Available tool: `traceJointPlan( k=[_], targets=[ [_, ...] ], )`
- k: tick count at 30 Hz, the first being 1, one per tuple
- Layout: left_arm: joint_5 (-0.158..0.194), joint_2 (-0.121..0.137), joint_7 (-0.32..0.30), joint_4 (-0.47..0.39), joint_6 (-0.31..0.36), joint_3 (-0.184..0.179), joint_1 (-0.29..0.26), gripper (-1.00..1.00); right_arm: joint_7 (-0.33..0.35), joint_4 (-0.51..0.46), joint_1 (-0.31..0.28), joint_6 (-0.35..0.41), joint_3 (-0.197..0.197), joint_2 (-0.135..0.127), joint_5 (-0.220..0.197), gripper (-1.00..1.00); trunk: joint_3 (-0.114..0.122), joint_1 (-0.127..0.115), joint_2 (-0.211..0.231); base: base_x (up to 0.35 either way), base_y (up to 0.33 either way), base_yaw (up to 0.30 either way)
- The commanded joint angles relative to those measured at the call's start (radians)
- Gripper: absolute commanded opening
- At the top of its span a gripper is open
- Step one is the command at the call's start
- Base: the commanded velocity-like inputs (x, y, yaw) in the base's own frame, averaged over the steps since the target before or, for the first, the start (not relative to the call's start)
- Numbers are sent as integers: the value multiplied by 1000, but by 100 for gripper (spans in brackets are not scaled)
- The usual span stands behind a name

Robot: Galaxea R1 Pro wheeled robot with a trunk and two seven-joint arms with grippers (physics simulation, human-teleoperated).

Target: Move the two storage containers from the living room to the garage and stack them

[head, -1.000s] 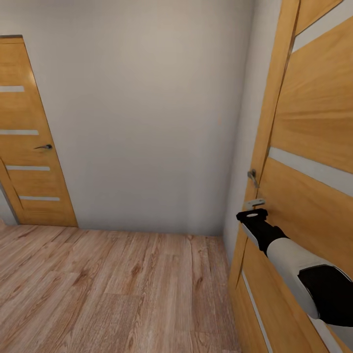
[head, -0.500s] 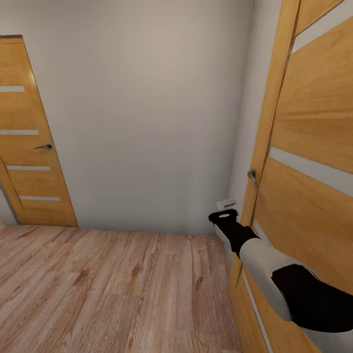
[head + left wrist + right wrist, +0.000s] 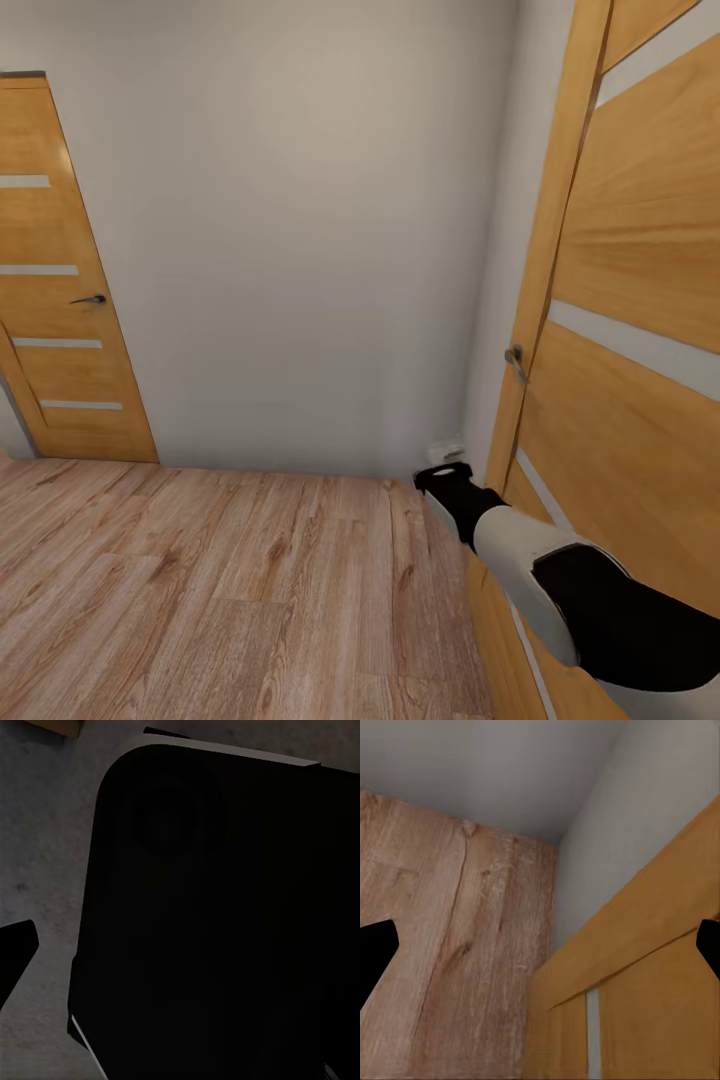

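Robot in a hallway corner, right arm reaching toward a wooden door

The right gripper point(image 3: 447, 462) hangs low beside the edge of the open door point(image 3: 620, 300), below its handle point(image 3: 514, 358), over light wood plank floor point(image 3: 220, 580); its fingers point(image 3: 375, 952) stand apart with nothing between them. The left gripper's point(image 3: 15, 960) state cannot be told against a dark panel point(image 3: 225, 915). A second door point(image 3: 60, 300) stands closed at the left wall
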Motion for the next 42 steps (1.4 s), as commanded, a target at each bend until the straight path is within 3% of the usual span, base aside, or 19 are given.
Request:
traceJointPlan(
  k=[1, 6, 9, 12, 16, 21, 25, 30, 42],
  targets=[
    [7, 0, 0, -2, -1, 5, 1, 100, -2, 10, 5, 7, 9, 0, -2, 100, -1, 0, -1, 0, 0, 0],
    [7, -1, 0, -2, -1, 6, 1, 100, 13, 101, 84, -3, 7, -4, -1, 100, -1, 0, -1, 0, 0, 0],
    [7, -1, 0, -2, -1, 6, 1, 100, 34, 117, 222, -25, 4, -10, -3, 100, -1, 0, -1, 0, 0, 0],
    [7, -1, 0, -2, -1, 6, 1, 100, 58, 123, 398, -60, 3, -21, -2, 100, -1, 0, -1, 0, 0, 0],
    [7, -1, 0, -2, -1, 6, 1, 100, 116, 125, 647, -126, 3, -66, -3, 100, -1, 0, -1, 0, 0, 0],
    [7, -2, 0, -2, -1, 6, 1, 100, 181, 126, 859, -175, 2, -122, -3, 100, -1, 0, -1, 0, 0, 0],
    [7, -2, 0, -2, -1, 5, 1, 100, 189, 127, 907, -232, 2, -144, -3, 100, -1, 0, -1, 20, 0, 0],
    [5, -1, 0, -2, -1, 3, 1, 100, 191, 127, 921, -260, 2, -162, -2, 100, -1, 0, -1, 169, 0, 0],
    [6, 1, 0, -2, -1, 3, 1, 100, 180, 126, 924, -259, 2, -167, 0, 100, -1, 0, -1, 309, 0, 0]
  ],
)
